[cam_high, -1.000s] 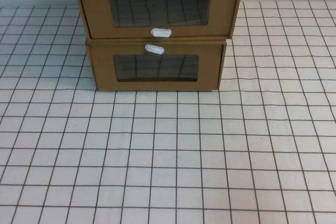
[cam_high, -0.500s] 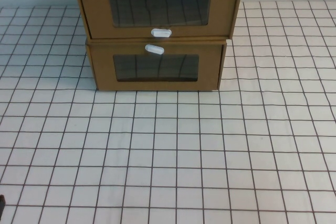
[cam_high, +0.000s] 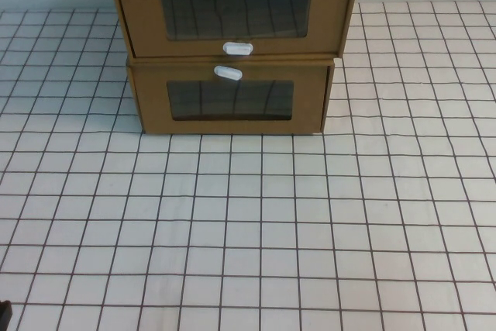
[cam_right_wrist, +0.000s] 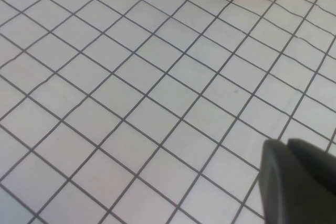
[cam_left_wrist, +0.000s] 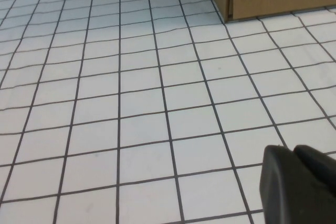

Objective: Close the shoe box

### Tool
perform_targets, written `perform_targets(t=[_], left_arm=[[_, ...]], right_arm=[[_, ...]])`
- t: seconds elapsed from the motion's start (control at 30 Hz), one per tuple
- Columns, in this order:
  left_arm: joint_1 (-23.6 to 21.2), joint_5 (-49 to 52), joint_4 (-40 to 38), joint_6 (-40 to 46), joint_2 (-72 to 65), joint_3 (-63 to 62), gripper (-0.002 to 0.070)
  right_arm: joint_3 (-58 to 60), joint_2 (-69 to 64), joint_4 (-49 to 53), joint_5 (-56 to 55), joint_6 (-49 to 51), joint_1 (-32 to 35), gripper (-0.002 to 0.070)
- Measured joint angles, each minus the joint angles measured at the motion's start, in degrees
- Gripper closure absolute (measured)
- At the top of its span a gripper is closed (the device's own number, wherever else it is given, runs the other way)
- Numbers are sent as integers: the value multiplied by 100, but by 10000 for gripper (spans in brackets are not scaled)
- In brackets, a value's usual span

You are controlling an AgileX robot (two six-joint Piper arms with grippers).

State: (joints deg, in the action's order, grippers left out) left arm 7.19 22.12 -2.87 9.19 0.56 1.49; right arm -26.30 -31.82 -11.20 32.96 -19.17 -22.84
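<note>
High view: the shoe box [cam_high: 232,5] sits at the far middle of the gridded bench [cam_high: 256,222], stacked on the twin cardboard box [cam_high: 230,98]. Its drawer front sits inside the box's frame, so it looks fully shut. It looks like light, stiff cardboard; any push should be flat on the front beside the white tab handle [cam_high: 237,48], not on the window.

Left wrist view: left tool [cam_left_wrist: 300,184] is low over bare bench, well short of the boxes; can't tell its state.

Right wrist view: right tool [cam_right_wrist: 297,182] the same, can't tell. Nothing blocks the approach.
</note>
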Motion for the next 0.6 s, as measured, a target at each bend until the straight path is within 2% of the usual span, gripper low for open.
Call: perform_targets(t=[0.23,0.5,0.6], left_arm=[[0,0,0,0,0,0,679],[0,0,0,0,0,0,679],[0,0,0,0,0,0,679]], right_arm=[[0,38,-46,25,0,49,689],[9,1023,-418,44,-24,821,689],[259,1549,-322,-383,-61,1059,689]])
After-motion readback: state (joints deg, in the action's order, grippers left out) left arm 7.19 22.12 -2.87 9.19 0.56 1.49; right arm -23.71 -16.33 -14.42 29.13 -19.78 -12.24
